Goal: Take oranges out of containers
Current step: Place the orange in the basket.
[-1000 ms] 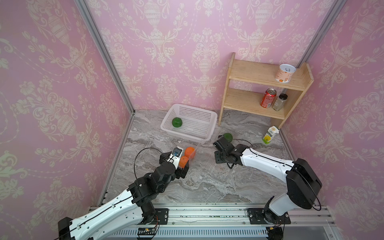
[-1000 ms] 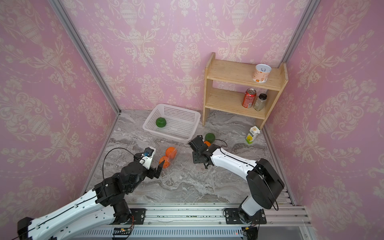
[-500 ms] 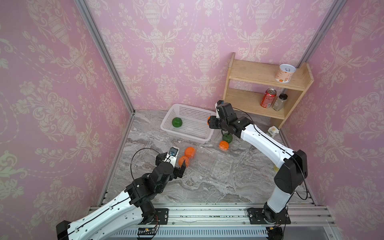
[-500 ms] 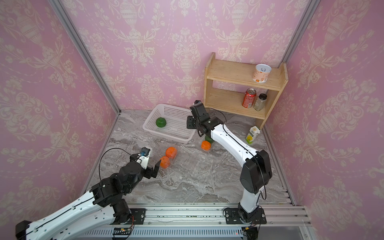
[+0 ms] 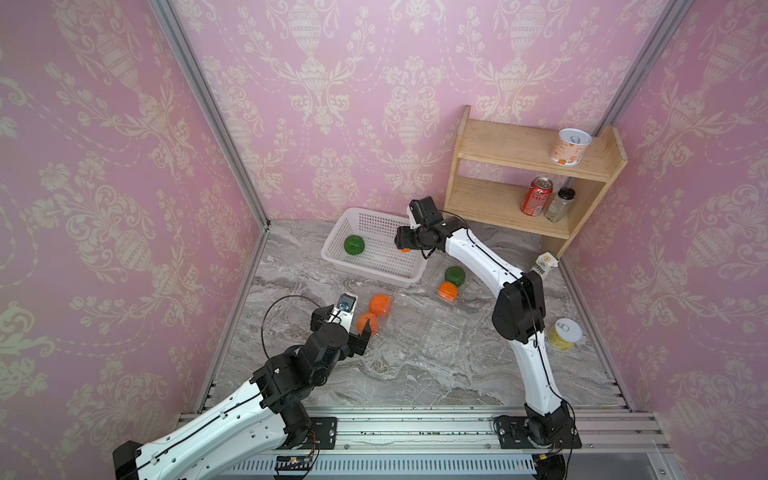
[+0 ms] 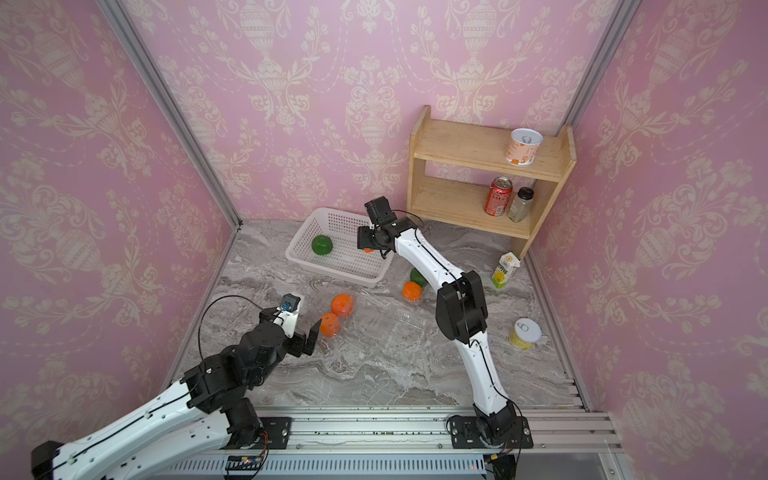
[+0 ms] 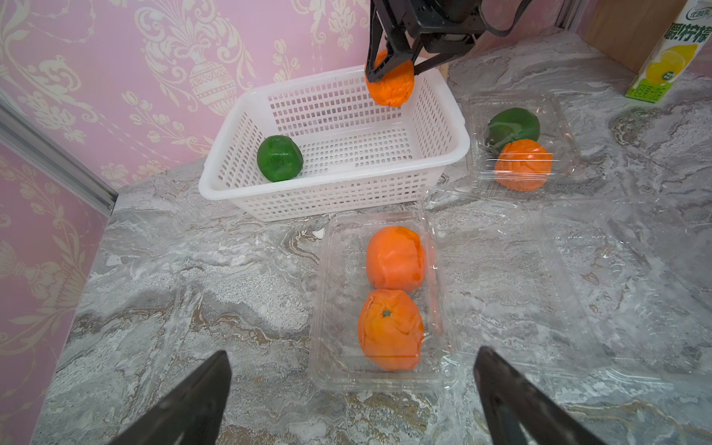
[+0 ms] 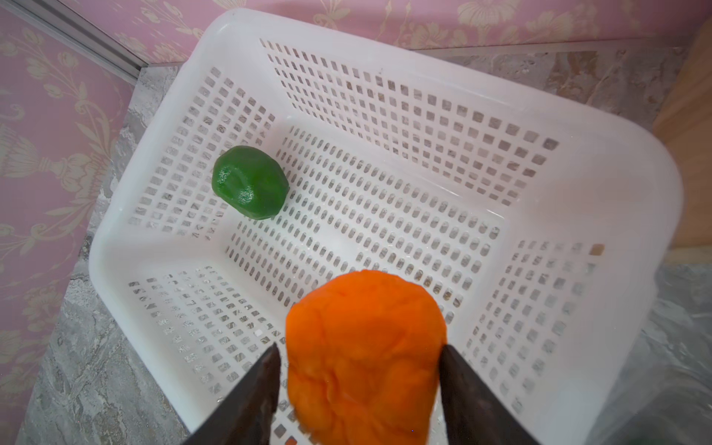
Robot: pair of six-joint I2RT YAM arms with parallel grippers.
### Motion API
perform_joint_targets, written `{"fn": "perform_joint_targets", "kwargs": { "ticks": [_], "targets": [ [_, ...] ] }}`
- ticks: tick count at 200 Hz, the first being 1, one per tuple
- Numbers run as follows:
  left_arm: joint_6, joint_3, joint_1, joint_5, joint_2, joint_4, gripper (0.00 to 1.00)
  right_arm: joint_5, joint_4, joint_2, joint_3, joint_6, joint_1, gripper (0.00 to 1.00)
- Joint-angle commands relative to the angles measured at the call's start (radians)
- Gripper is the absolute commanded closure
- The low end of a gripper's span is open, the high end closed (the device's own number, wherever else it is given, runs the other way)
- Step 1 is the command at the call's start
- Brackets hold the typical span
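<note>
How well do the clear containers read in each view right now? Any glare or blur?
Left wrist view: the two-orange container is sharp, its edges outlined by small glints. In both top views the empty container almost melts into the marble table, showing only faint highlights. Right wrist view: the basket rim smears, and the close-up orange looks slightly soft.

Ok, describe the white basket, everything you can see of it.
The basket is white plastic, rectangular, open-topped, with a smooth rim and perforated walls and floor. It stands upright on the marble table near the back wall, beside the shelf. One green fruit lies inside at one end; an orange hangs over the opposite end between the fingers of the right end effector.
</note>
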Motion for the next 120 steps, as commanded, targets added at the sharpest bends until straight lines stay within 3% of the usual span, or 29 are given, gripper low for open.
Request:
{"fn": "perform_joint_targets", "kwargs": {
  "ticks": [1,23,47,94,120],
  "targets": [
    [-0.026,0.008,0.012,-0.015,-0.013,-0.024,0.01,-0.019,-0.056,-0.026,0.034,-0.043,0.004,0.29],
    [-0.024,0.005,0.012,-0.01,-0.01,-0.016,0.01,0.043,-0.076,-0.125,-0.058,-0.074,0.004,0.28],
    [-0.016,-0.009,0.014,-0.003,-0.01,0.014,0.01,0.068,-0.046,-0.294,-0.285,-0.078,0.005,0.28],
    [0.003,-0.014,0.02,0.027,0.008,0.043,0.01,0.145,-0.002,-0.693,-0.92,0.041,0.01,0.3],
    [0.003,-0.023,0.021,0.044,0.014,0.059,0.01,0.169,0.007,-0.874,-1.169,0.115,0.014,0.31]
  ]
}}
